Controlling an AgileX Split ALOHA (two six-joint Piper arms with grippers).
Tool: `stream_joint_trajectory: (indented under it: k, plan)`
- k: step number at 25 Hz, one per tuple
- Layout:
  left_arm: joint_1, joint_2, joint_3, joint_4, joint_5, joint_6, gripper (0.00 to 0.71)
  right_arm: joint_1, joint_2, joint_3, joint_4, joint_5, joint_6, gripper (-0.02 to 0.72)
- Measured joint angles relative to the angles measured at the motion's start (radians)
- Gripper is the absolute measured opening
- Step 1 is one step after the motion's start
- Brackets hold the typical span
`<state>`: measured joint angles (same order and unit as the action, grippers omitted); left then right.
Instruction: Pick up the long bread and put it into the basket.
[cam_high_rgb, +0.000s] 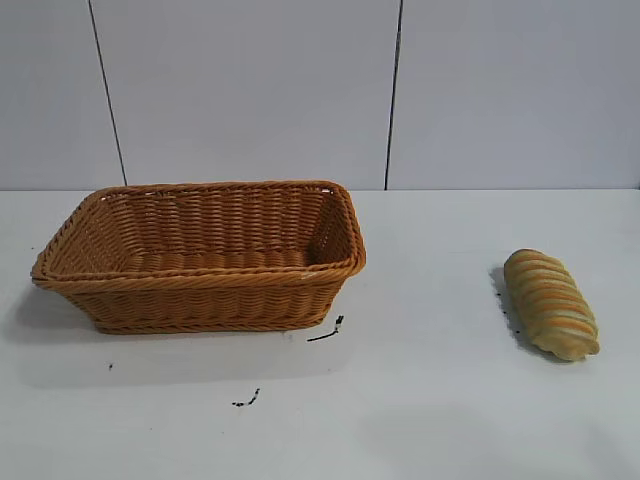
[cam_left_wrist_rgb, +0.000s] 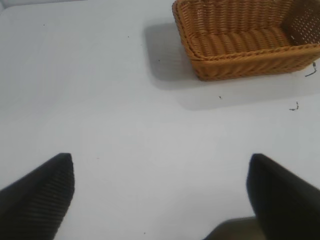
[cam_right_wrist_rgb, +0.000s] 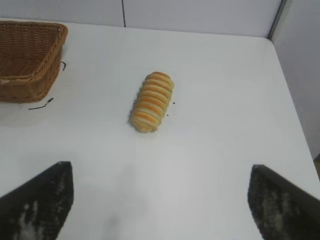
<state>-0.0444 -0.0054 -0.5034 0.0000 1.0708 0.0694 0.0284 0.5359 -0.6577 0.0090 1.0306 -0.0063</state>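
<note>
Long bread (cam_high_rgb: 551, 304), an elongated tan-golden loaf with pale crosswise ridges and orange-brown stripes, lies alone on the white tabletop (cam_high_rgb: 440, 400) at about four o'clock in the exterior view, well apart from the large rectangular orange-brown woven wicker basket (cam_high_rgb: 200, 290) at about nine o'clock, which holds nothing. Neither arm appears in the exterior view. The right gripper (cam_right_wrist_rgb: 160, 200) hovers short of the loaf with its dark fingers (cam_right_wrist_rgb: 42, 200) spread wide and nothing between them; the left gripper (cam_left_wrist_rgb: 160, 195) hangs released over bare tabletop, with the basket off toward its one o'clock. The step in hand looks like the approach for the pick. To do it well, centre the loaf between the right fingers, close across its narrow width near mid-length so it will not tip, and squeeze gently. The ridged crust may slip. Lift well above the braided rim before crossing toward nine o'clock
</note>
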Motion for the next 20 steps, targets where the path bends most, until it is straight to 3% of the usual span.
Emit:
stream_joint_trajectory:
  k: [16, 20]
  plan:
    - [0.000, 0.000, 0.000, 0.000, 0.000, 0.000, 0.696, 0.023, 0.933, -0.422, -0.009, -0.146, 0.000, 0.683]
    - [0.000, 0.000, 0.000, 0.000, 0.000, 0.000, 0.696, 0.056, 1.080, -0.526, 0.000, -0.189, 0.039, 0.683]
